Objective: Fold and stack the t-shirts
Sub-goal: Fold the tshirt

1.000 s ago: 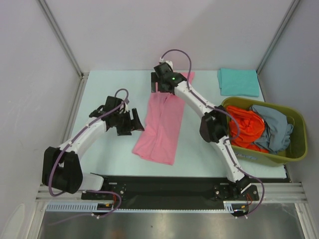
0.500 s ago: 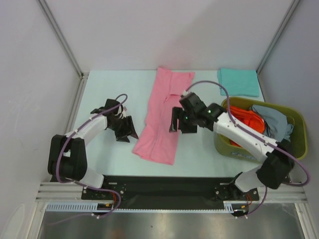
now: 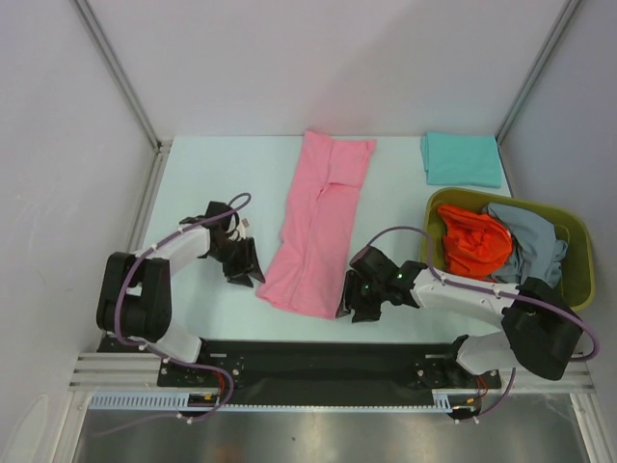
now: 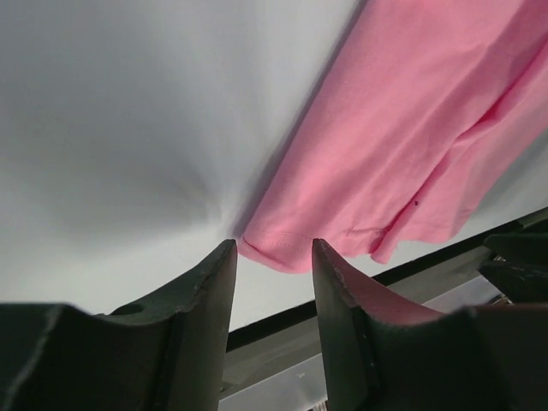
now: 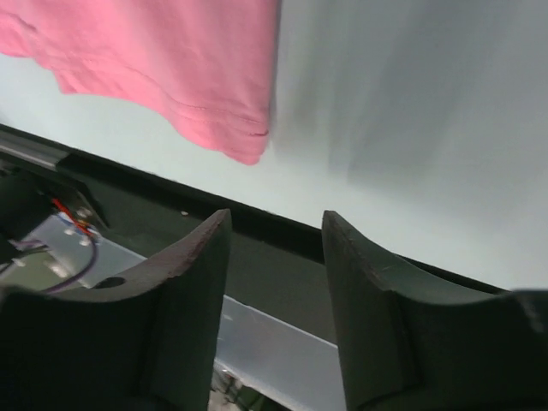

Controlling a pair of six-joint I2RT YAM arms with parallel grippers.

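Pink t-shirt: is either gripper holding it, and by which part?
Nothing held. The left gripper and right gripper are open, each at a near corner of the pink t-shirt.

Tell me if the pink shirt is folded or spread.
Partly folded: the pink shirt lies as one long narrow strip, sides turned in, not yet folded across.

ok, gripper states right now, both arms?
left gripper: open, empty, by a near corner of the pink shirt.
right gripper: open, empty, by the other near corner.

No readable text — no labels anywhere.
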